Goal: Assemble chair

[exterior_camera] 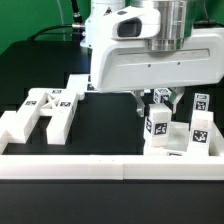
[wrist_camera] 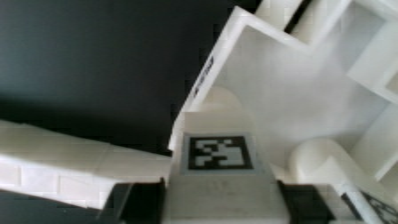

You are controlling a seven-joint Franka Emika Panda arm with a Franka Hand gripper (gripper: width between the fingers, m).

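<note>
Your arm's white wrist (exterior_camera: pixel 150 50) partly hides the chair parts (exterior_camera: pixel 197 128) beneath it. Pointing straight down, the claw (exterior_camera: pixel 159 100) clamps a tagged chair piece (wrist_camera: pixel 219 150) between narrowed jaws.

The black desk (exterior_camera: pixel 110 130) is edged along its near side by a long low white border rail (exterior_camera: pixel 110 165), and on it lie white tagged parts: a flat forked chair piece (exterior_camera: pixel 48 112) at the exterior view's left, well apart from a cluster of upright chair pieces (exterior_camera: pixel 190 135) at the exterior view's right.
</note>
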